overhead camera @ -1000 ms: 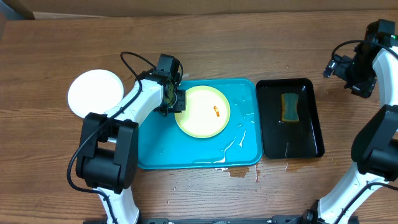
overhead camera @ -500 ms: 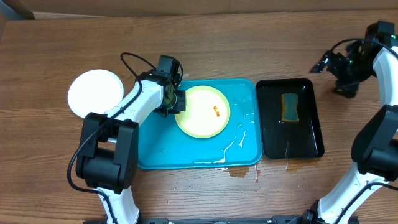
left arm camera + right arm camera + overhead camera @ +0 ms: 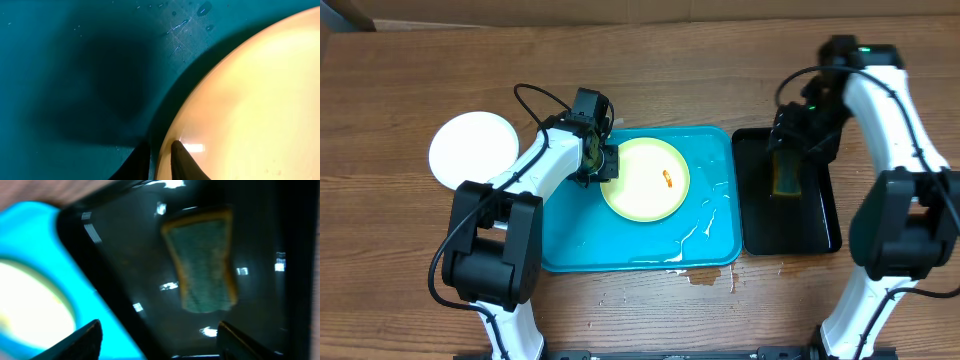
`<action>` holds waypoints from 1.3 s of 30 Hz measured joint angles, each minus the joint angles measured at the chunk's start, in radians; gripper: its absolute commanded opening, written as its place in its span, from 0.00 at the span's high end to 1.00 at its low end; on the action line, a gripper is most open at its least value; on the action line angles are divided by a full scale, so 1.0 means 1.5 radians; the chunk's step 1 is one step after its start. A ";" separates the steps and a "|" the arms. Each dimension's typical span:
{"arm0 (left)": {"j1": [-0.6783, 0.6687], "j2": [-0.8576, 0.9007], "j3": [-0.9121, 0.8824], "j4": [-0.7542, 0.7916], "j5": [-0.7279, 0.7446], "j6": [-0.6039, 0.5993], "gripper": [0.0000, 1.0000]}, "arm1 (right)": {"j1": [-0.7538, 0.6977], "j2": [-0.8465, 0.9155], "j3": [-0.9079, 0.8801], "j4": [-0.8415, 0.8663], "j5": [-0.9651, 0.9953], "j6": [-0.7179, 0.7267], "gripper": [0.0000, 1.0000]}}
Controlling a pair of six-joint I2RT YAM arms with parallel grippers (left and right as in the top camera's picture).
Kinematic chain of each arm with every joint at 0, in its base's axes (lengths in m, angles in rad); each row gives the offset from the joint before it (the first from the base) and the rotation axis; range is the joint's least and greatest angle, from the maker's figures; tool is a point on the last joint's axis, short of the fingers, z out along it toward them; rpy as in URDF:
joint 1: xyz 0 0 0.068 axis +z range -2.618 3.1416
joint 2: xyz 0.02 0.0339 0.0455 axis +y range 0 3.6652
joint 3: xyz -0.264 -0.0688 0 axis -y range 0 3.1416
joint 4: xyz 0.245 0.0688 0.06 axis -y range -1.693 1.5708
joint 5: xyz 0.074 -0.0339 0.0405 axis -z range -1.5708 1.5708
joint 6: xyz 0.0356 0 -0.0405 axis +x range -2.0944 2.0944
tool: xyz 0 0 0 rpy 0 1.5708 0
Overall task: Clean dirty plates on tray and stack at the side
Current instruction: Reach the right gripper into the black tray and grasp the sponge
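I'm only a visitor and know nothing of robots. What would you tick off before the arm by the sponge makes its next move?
1. Left gripper holds the yellow-green plate: not yet, fingers straddle its rim.
2. Right gripper open: ok, jaws wide apart.
3. Sponge reachable: ok, lies flat in the black tray, ahead of that gripper.
4. Plate clean: not ok, an orange smear shows.
5. Stacking spot: ok, white plate sits on the table left of the turquoise tray.
6. Grip firm enough for scrubbing: cannot tell.
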 measured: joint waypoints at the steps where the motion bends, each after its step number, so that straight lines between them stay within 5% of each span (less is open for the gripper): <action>1: 0.000 0.000 0.000 0.000 0.000 0.000 0.82 | 0.009 0.000 0.000 -0.001 0.024 0.005 0.31; 11: 0.000 0.000 0.000 0.001 0.000 0.000 0.79 | 0.037 0.000 -0.069 0.007 0.167 0.037 0.33; 20: 0.000 0.000 0.000 0.001 0.000 0.000 0.78 | 0.037 0.000 -0.218 0.147 0.179 0.033 0.38; 21: 0.000 0.000 0.000 0.001 0.000 0.000 0.77 | 0.037 0.000 -0.229 0.160 0.177 0.030 0.41; 27: 0.000 0.000 0.000 0.001 0.000 0.000 0.74 | 0.037 -0.012 -0.264 0.220 0.126 -0.008 0.96; 30: 0.000 0.000 0.000 0.001 0.000 0.000 0.73 | 0.037 -0.013 -0.265 0.224 0.108 -0.012 0.96; 33: 0.000 0.000 0.000 0.001 0.000 0.000 0.69 | 0.036 -0.013 -0.266 0.222 0.103 -0.011 0.51; 39: 0.000 0.000 0.000 0.001 0.000 0.000 0.67 | 0.036 -0.013 -0.268 0.218 0.093 -0.014 0.39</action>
